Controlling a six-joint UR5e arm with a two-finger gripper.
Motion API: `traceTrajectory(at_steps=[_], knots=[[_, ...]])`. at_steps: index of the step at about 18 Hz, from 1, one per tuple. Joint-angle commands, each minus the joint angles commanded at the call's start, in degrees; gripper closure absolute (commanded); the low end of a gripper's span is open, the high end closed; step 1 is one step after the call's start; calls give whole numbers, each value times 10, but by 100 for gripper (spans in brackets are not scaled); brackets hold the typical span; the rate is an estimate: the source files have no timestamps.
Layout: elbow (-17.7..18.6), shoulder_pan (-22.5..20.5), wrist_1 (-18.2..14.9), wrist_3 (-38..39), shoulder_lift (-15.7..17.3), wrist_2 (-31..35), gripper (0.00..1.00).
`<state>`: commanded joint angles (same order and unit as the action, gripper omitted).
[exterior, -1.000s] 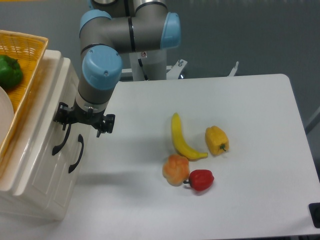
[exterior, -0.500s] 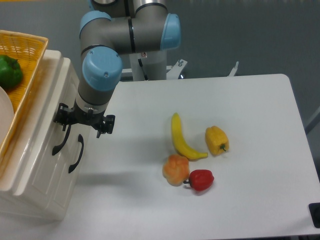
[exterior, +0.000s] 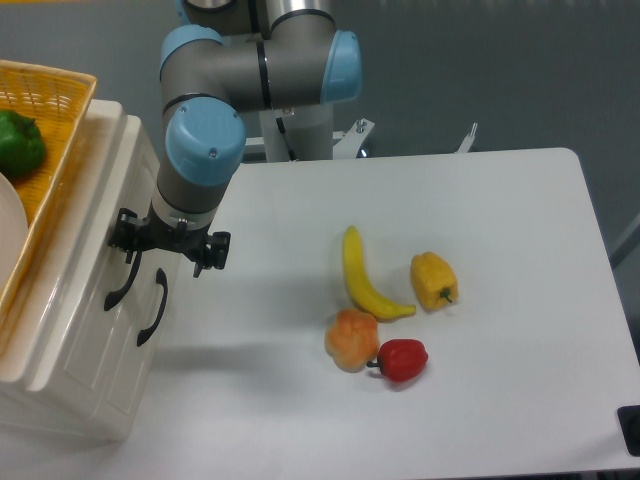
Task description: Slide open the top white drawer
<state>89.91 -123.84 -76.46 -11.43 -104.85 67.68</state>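
Observation:
The top white drawer (exterior: 92,330) is the upper panel of the cream cabinet at the left, and its curved black handle (exterior: 118,284) lies nearer the cabinet's top edge. The lower drawer's matching handle (exterior: 153,310) sits just to its right. My gripper (exterior: 164,262) hangs from the blue-and-grey arm in front of the cabinet, right at the upper end of the top handle. Its fingers look spread, and the left fingertip (exterior: 129,254) is beside the handle's upper end. The wrist hides whether anything is touching. The drawer front sits flush with the cabinet.
A yellow wicker basket (exterior: 55,110) holding a green pepper (exterior: 18,143) rests on the cabinet top. On the white table lie a banana (exterior: 362,277), a yellow pepper (exterior: 433,280), an orange fruit (exterior: 352,339) and a red pepper (exterior: 402,360).

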Motion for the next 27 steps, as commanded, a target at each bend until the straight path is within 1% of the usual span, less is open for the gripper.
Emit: traceTrajectory(at_steps=[10, 25, 27], knots=[[-2, 9, 3, -3, -5, 0, 0], [-3, 7, 4, -3, -6, 10, 0], [-3, 6, 3, -4, -6, 19, 0]])
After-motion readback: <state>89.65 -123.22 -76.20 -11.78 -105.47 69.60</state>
